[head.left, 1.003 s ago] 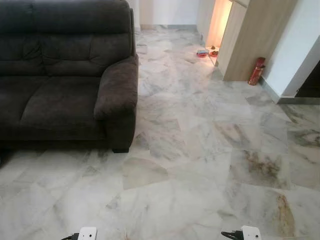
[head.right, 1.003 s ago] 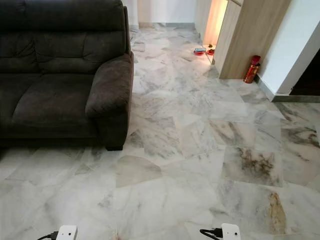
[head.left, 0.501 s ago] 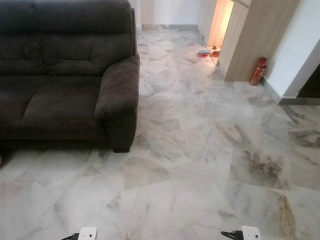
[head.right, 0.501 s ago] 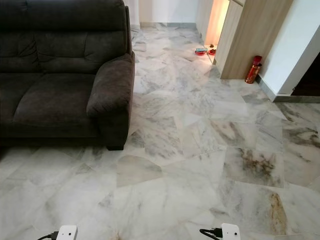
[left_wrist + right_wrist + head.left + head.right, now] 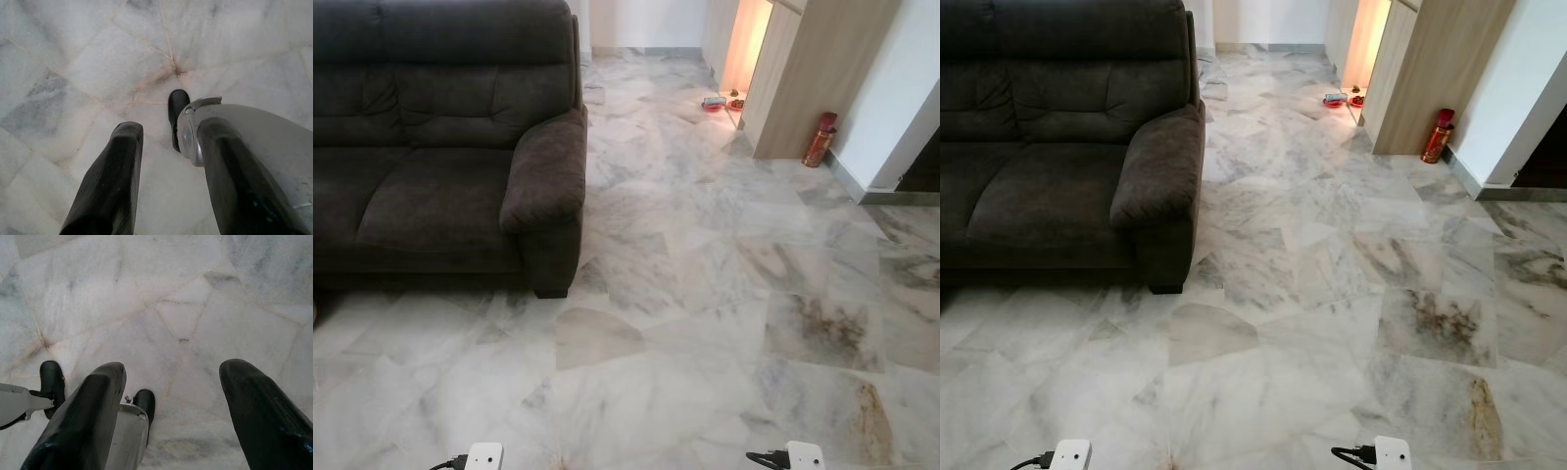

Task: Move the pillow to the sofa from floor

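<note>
Left eye view: a dark sofa [image 5: 440,147] is seen at ten o'clock, its near armrest [image 5: 546,171] standing beside the open marble floor [image 5: 705,294]. No pillow can be made out on the visible floor, so its place cannot be told; only a sliver of something at the frame's nine o'clock edge, below the sofa front, might be worth checking. The step in hand is judged to be the search for the pillow. It would be done well by turning the body slowly toward nine o'clock, with both arms kept low and clear of the armrest, until the pillow is brought fully into sight before any reach is begun.

At one o'clock a wooden cabinet [image 5: 808,69] and a red extinguisher [image 5: 819,139] are shown, with small items [image 5: 711,102] on the floor beyond.

In the wrist views more is given: the left gripper [image 5: 166,181] and the right gripper [image 5: 171,421] are each seen with fingers apart, empty, hanging over bare marble, with the robot's feet below.
</note>
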{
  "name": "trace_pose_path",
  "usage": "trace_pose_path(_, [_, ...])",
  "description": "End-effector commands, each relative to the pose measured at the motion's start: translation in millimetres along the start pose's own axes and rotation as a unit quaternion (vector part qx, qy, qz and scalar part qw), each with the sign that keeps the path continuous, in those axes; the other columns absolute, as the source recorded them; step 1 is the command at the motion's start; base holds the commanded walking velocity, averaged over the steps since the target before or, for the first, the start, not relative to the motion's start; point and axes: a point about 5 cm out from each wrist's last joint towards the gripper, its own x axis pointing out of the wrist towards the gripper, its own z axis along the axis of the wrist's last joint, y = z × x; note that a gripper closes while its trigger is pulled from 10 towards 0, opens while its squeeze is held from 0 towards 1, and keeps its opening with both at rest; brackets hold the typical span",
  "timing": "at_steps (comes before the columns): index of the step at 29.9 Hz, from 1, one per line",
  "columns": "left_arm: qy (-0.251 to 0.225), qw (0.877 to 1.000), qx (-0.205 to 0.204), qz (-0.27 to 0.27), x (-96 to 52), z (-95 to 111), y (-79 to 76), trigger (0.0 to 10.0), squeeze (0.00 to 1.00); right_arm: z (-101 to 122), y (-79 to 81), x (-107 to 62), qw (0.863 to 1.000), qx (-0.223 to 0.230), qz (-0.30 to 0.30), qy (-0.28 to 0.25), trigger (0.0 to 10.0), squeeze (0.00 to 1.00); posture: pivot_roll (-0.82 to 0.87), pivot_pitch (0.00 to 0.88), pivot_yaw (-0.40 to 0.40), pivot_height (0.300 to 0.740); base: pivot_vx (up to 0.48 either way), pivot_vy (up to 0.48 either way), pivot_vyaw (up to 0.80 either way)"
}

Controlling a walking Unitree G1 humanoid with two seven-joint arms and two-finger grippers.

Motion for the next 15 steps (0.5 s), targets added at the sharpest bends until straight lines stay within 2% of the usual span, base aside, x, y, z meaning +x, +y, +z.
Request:
trace_pose_path(1, [0.009, 1.0, 0.004, 0.003, -0.5, -2.0, 3.6, 10.0, 0.0, 3.3, -0.7, 0.4, 1.0, 0.002, -0.003, -0.006, 10.0, 0.0, 0.05, 0.0, -0.028, 0.74, 0.0, 0.285, 0.0])
trace_pose_path(15, [0.009, 1.0, 0.002, 0.002, -0.4, -1.4, 3.2, 10.0, 0.0, 4.5, -0.8, 0.5, 1.0, -0.001, -0.001, -0.008, 10.0, 0.0, 0.05, 0.0, -0.029, 0.74, 0.0, 0.284, 0.0])
